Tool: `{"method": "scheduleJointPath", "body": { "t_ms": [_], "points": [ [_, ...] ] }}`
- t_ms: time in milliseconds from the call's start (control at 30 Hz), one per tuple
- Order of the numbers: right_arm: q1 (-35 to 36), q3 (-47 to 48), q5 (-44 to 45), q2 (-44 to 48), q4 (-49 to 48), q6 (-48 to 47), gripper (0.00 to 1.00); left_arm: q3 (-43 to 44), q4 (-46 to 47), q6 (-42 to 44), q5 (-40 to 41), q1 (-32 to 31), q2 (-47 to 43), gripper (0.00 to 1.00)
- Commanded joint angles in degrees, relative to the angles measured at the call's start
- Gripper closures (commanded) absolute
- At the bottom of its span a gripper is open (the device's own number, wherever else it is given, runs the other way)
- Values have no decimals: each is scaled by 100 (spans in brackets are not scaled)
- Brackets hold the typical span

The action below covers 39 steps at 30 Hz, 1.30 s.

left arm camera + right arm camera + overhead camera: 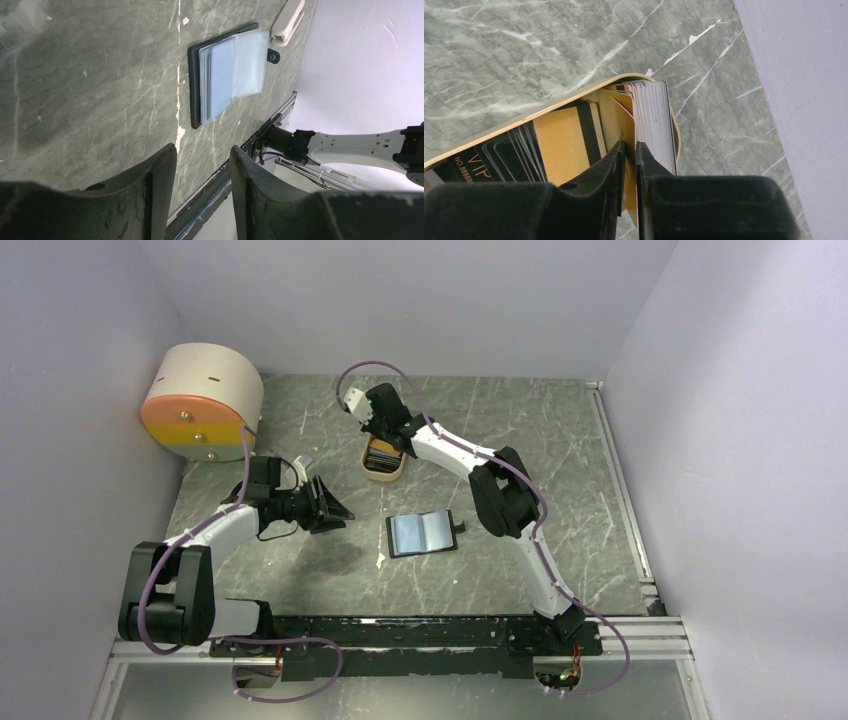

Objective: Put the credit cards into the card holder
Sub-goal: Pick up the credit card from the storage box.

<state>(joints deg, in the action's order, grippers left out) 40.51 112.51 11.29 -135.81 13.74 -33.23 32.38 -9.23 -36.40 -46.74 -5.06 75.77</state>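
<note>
The credit cards point(564, 145) stand on edge in a beige oblong tray point(549, 102): dark ones at the front, golden ones in the middle, a whitish stack point(654, 120) at the back. My right gripper point(630, 145) reaches down into the tray point(383, 474), and its jaws are shut on one golden card point(616, 117) that runs between the fingers. The card holder point(421, 533) lies open and flat on the table, blue-grey pockets up. It also shows in the left wrist view, the card holder point(230, 70) ahead of my left gripper point(202, 150), which hovers open and holds nothing, left of the holder.
A big beige-and-orange round box point(200, 405) sits at the back left. The right arm point(505, 495) arches over the table right of the holder. White chips dot the marble surface. Grey walls close in three sides; a metal rail point(620, 490) runs along the right.
</note>
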Motion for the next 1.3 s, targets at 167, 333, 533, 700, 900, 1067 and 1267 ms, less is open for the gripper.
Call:
{"method": "scheduleJointPath", "body": {
  "t_ms": [167,333,533,700,900,1067,1267],
  "points": [
    [-78,202,-181,406,225,107,97,-21,157,2,-151,49,28,51],
    [-76,137,-597,615,594,265,100,-30,156,-2,-142,49,5,51],
    [-46,-12,-970,858,1063,444,100,-21,139,7,-142,49,3,51],
    [-96,158,-851,684,1133,387,100,-30,135,-1,-160,49,-17,51],
    [-148,452,-1035,765,1364,768,100,-22,125,18,-151,49,-21,51],
    [-149,259,-1123,1238,1439,1581,100,12,45,45,-118,49,-97,55],
    [-168,-741,-1083,2114,1489,2930,100,78,-139,133,-35,21,-312,66]
  ]
}}
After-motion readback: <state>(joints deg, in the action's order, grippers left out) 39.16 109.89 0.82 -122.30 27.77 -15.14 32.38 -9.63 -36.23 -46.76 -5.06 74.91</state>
